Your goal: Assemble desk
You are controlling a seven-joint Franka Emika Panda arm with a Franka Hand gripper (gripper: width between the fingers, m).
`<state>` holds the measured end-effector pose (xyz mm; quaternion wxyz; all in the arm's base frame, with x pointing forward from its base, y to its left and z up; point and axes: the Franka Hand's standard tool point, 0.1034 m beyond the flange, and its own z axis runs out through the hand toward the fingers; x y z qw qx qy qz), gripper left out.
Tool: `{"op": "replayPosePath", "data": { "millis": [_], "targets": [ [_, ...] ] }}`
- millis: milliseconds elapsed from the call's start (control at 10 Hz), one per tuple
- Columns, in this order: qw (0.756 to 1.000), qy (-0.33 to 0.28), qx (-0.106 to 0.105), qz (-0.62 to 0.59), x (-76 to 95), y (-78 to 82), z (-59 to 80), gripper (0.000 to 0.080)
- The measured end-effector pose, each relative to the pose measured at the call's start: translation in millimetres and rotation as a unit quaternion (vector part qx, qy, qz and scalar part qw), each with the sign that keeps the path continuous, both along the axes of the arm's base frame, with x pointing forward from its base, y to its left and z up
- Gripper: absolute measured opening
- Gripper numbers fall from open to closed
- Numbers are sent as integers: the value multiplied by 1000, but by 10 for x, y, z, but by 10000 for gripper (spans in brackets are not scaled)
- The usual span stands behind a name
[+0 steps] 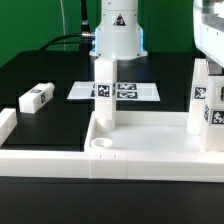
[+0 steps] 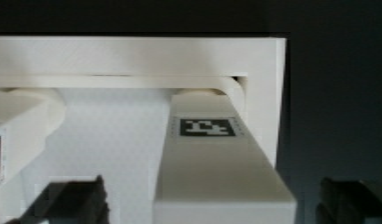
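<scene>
The gripper (image 2: 214, 203) spread around 1 upright white square tag-marked plastic leg (image 2: 220, 150).
Its 2 dark fingers (image 2: 74, 200) flank the leg with gaps on both sides; the leg stands in a corner of the white rimmed plastic desk top (image 1: 150, 160) on the black table (image 1: 40, 70).

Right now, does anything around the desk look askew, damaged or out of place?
Nothing looks damaged. The white square leg between the fingers of the open gripper stands upright in the white rimmed plastic desk top. One white tagged leg lies loose on the black table, exterior view's left.
</scene>
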<state>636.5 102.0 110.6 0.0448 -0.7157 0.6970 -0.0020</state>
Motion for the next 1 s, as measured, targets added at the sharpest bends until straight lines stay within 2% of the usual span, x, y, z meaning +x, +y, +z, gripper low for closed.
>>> {"op": "replayPosePath", "data": {
  "millis": [400, 600, 800, 1000],
  "targets": [
    [990, -8, -10, 143, 2, -15, 2, 649],
    [977, -10, -17, 213, -2, -20, 1, 649],
    [947, -1, -39, 319, -5, -16, 20, 649],
    [919, -2, -47, 392, -10, -5, 11, 649]
  ]
}}
